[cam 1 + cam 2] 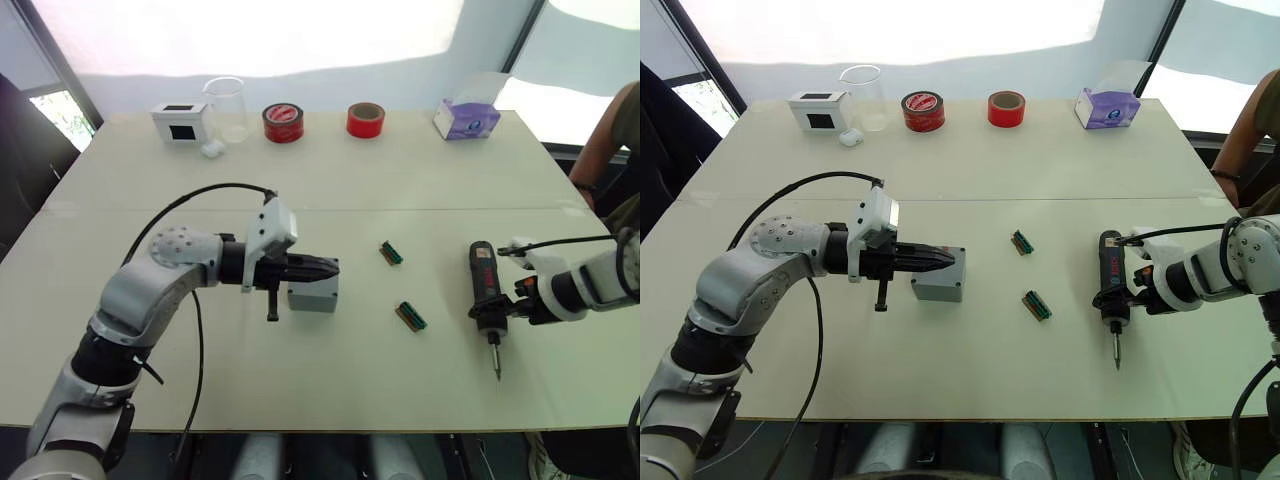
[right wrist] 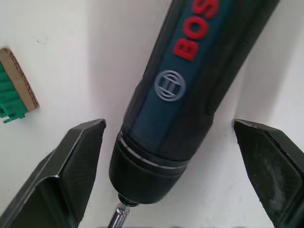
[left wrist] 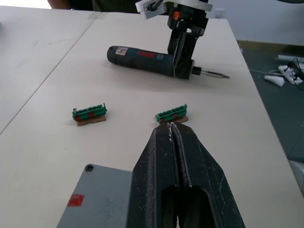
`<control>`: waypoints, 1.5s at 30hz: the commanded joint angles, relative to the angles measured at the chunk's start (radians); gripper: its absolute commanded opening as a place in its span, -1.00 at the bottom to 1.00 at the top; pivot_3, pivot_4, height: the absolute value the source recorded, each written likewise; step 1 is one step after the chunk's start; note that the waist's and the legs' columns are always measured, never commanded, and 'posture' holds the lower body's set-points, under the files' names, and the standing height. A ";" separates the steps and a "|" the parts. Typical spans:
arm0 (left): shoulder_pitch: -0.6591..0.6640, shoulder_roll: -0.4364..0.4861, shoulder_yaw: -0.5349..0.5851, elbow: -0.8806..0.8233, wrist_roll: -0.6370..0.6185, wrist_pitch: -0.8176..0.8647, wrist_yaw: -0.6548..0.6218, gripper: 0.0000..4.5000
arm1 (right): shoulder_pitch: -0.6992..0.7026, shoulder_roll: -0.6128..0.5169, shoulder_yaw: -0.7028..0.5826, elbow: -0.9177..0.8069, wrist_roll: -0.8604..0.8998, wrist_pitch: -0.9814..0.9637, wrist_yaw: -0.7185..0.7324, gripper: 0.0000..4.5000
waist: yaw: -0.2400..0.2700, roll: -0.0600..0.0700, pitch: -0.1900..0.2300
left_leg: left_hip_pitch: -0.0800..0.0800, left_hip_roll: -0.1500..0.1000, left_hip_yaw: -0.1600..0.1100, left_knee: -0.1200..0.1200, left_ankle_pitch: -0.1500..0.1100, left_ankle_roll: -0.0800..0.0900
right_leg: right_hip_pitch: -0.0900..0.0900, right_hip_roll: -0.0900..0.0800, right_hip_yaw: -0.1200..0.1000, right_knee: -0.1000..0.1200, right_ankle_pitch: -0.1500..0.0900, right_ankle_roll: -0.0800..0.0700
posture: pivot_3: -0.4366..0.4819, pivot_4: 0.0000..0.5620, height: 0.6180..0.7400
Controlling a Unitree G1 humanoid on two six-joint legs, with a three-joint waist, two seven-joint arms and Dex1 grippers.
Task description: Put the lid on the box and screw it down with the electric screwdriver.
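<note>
While the small square grey plastic box sits lidded mid-table, the left gripper hovers above it, fingers pressed together, empty. Right of the box, the right gripper straddles the long black cylindrical electric screwdriver, jaws wide apart.

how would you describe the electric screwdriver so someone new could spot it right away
On the near half of the pale table, look to the robot's right. The electric screwdriver lies flat there, between the open fingers of the right tool. It is the only long dark cylinder, with red lettering and a thin metal bit toward the near edge, unlike the two small green strips beside it.
</note>
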 commanded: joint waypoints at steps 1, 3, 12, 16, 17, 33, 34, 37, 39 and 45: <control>0.000 0.007 0.018 -0.020 -0.005 -0.009 0.000 -1.00 | -0.023 0.011 0.030 -0.014 0.016 0.006 -0.006 0.98 | -0.001 0.000 0.000 | 0.000 0.000 0.000 0.000 0.000 0.000 | 0.000 0.000 0.000 0.000 0.000 0.000 | -0.05 -0.47 1.00; -0.002 0.004 0.016 -0.019 -0.006 -0.007 0.003 -1.00 | -0.029 0.025 0.055 -0.016 0.003 0.006 -0.015 0.98 | -0.002 0.000 0.000 | 0.000 0.000 0.000 0.000 0.000 0.000 | 0.000 0.000 0.000 0.000 0.000 0.000 | -0.05 -0.47 1.00; 0.011 0.007 0.021 -0.026 -0.008 -0.001 0.011 -1.00 | -0.003 0.028 0.117 -0.046 -0.090 0.006 0.027 0.08 | -0.001 -0.005 -0.003 | 0.001 0.001 -0.001 0.000 0.000 0.000 | 0.001 0.001 0.000 0.000 0.000 0.000 | -0.05 -0.47 1.00; 0.010 0.006 0.027 -0.021 -0.009 0.000 0.017 -1.00 | 0.002 0.043 0.111 -0.030 -0.156 0.006 0.037 -0.22 | -0.001 -0.006 -0.003 | 0.001 0.001 -0.001 0.000 0.000 0.000 | 0.001 0.001 -0.001 0.000 0.000 0.000 | -0.05 -0.47 1.00; 0.008 0.007 0.029 -0.016 -0.009 0.000 0.018 -1.00 | -0.008 0.038 0.109 -0.028 -0.180 0.005 0.054 -0.22 | -0.001 -0.007 -0.004 | 0.001 0.001 -0.001 0.000 0.000 0.000 | 0.002 0.001 -0.001 0.000 0.000 0.000 | -0.05 -0.47 1.00; -0.019 0.032 0.111 0.152 -0.026 -0.002 -0.007 -1.00 | -0.288 0.422 -0.505 -0.026 -0.205 -0.433 0.093 -0.22 | -0.005 0.003 0.001 | -0.002 0.004 0.002 -0.004 0.001 -0.002 | -0.006 0.004 0.002 0.000 0.000 0.000 | -0.05 -0.47 1.00; -0.019 0.034 0.110 0.159 -0.023 -0.003 -0.008 -1.00 | -0.267 0.475 -0.557 -0.082 -0.191 -0.473 0.055 -0.22 | -0.004 0.001 0.000 | -0.002 0.003 0.001 -0.005 0.002 -0.003 | -0.006 0.004 0.002 0.000 0.000 0.000 | -0.05 -0.47 1.00; -0.021 0.043 0.108 0.183 -0.017 -0.006 -0.015 -1.00 | -0.181 0.625 -0.629 -0.286 -0.136 -0.529 -0.043 -0.22 | 0.016 0.003 0.001 | -0.003 0.000 -0.001 -0.003 0.002 -0.003 | -0.006 0.000 0.001 0.003 0.000 0.000 | -0.05 -0.47 1.00; -0.039 0.038 0.089 0.204 -0.013 0.000 -0.023 -1.00 | -0.103 0.751 -0.591 -0.463 -0.047 -0.527 -0.087 -0.22 | 0.024 0.003 0.001 | -0.003 -0.002 -0.001 -0.001 0.002 -0.003 | -0.004 -0.001 0.000 0.003 0.000 0.000 | -0.05 -0.47 1.00; -0.050 0.040 0.032 0.252 0.056 -0.046 -0.046 -1.00 | -0.005 0.905 -0.469 -0.625 -0.063 -0.605 -0.155 -0.22 | 0.011 0.003 0.001 | -0.003 -0.002 -0.001 -0.001 0.002 -0.004 | -0.005 0.000 0.001 0.005 0.000 0.000 | -0.05 -0.47 1.00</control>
